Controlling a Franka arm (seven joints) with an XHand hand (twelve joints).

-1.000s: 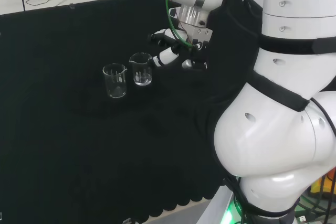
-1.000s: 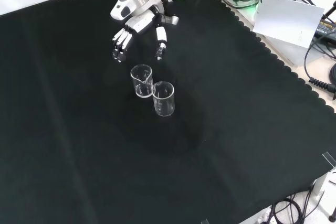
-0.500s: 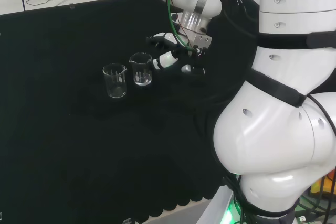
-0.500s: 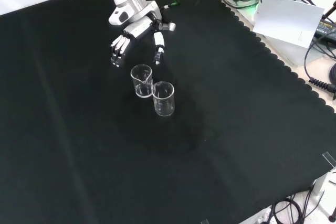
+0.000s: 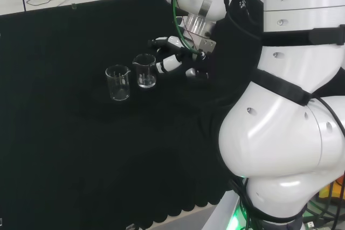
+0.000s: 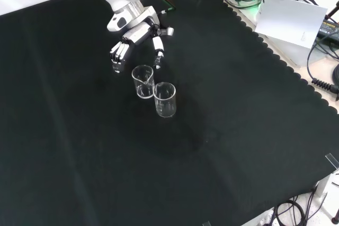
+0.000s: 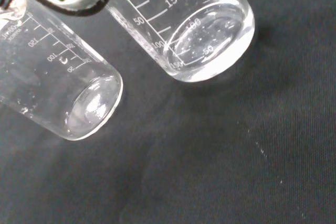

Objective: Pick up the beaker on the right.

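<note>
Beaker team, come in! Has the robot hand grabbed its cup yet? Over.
Hand open, just short of right beaker, not gripping. Left beaker close beside it. Over.

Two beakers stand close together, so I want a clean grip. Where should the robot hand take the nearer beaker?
Probably round the side wall of the beaker, from the robot hand side: it stands upright, and the other beaker crowds its far side, leaving little room for fingers there.
</note>
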